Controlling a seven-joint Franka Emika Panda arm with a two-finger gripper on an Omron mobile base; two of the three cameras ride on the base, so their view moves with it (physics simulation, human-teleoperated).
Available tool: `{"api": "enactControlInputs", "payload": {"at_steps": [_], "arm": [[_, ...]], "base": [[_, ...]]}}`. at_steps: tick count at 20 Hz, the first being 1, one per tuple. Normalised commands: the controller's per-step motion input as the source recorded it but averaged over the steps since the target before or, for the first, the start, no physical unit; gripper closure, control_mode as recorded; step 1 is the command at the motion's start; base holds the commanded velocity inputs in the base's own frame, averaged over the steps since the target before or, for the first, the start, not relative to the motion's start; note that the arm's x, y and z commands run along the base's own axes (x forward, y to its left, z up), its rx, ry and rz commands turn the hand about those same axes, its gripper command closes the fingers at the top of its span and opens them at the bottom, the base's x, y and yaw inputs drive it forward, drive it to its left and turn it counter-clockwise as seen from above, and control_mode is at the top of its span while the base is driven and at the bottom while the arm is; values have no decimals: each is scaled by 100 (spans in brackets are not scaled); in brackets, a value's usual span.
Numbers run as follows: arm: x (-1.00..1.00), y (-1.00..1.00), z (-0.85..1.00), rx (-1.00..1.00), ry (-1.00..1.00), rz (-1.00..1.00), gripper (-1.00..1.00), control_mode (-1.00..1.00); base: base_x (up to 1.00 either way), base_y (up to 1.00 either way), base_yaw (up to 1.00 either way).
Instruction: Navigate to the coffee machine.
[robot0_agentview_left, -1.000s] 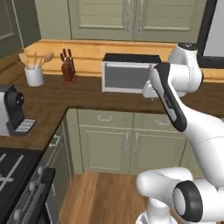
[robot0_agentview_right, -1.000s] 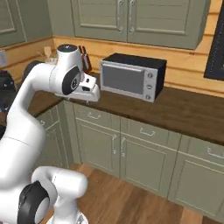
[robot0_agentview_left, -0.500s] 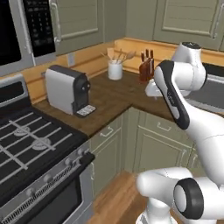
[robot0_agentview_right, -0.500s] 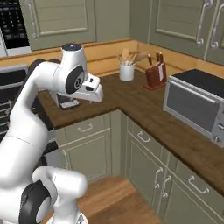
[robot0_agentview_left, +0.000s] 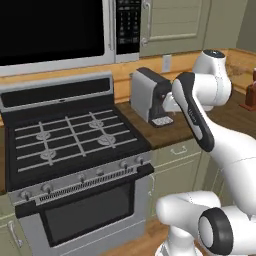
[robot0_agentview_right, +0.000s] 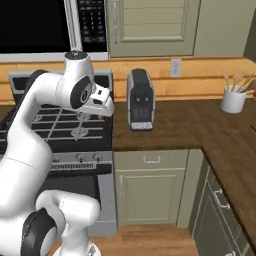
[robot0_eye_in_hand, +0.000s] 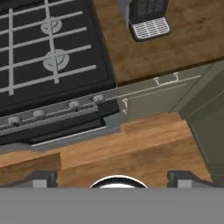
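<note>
Pretty clearly a home kitchen. There's a black gas stove with grates (robot0_agentview_left: 75, 135), sage-green cabinets (robot0_agentview_right: 150, 190), and a brown wooden countertop (robot0_agentview_right: 200, 125). A black built-in microwave (robot0_agentview_left: 55, 27) hangs above the stove

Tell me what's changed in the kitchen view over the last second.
The base has turned left along the counter: the toaster oven has left the views, the knife block is only partly in view at the right edge, and the coffee machine now stands almost straight ahead beside the gas stove. Nothing was grasped; the gripper hangs open over the floor. The things themselves stayed put.
</note>
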Motion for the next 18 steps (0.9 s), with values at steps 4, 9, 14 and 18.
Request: {"api": "enactControlInputs", "payload": {"at_steps": [4,9,14,18], "arm": [[0,0,0,0,0,0,-100,100],[0,0,0,0,0,0,-100,100],[0,0,0,0,0,0,-100,100],[0,0,0,0,0,0,-100,100]], "base": [[7,-88,40],[50,-77,19],[82,-40,14],[78,-21,13]]}}
